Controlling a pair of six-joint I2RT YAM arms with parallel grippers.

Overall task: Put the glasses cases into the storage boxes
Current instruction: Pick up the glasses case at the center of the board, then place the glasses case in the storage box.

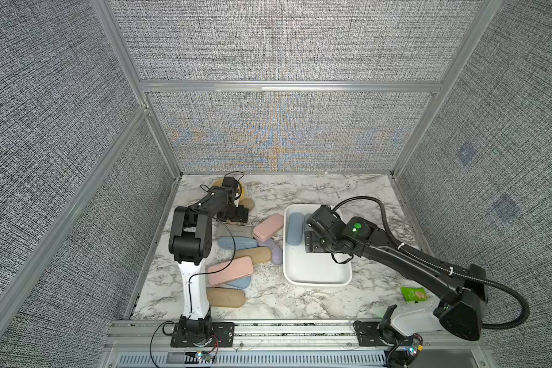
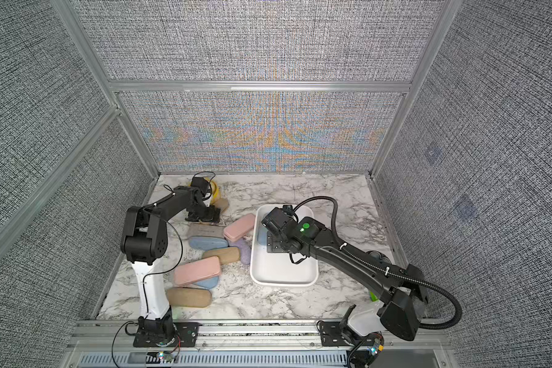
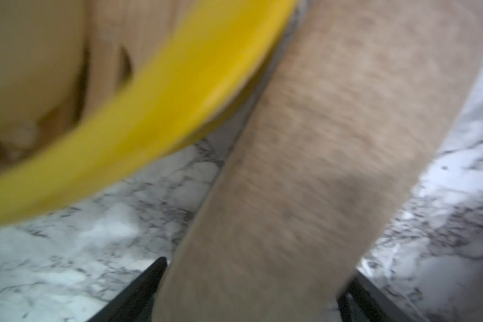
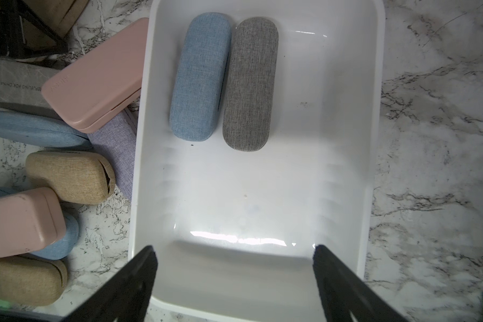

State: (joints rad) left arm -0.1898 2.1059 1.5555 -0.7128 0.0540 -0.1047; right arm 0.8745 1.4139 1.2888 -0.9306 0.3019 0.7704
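Nearest the front edge, the front tan case (image 1: 225,298) lies on the marble table (image 1: 300,302). A pink case (image 1: 230,270) and a lavender case (image 1: 276,251) lie beyond it, all outside the white bin (image 1: 316,282). The right gripper (image 4: 233,251) hangs over the bin, jaws wide apart, holding nothing. At the bin's far end a blue case (image 4: 200,75) and a grey case (image 4: 250,83) lie side by side. Farthest, the left gripper (image 3: 260,267) straddles the far tan case (image 3: 332,139) beside the yellow steamer basket (image 3: 179,92). Whether it grips cannot be told; the view is blurred.

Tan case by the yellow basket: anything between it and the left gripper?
Nothing visible. In the left wrist view the left gripper straddles the tan case; the yellow basket rim is beside the case, not in between.
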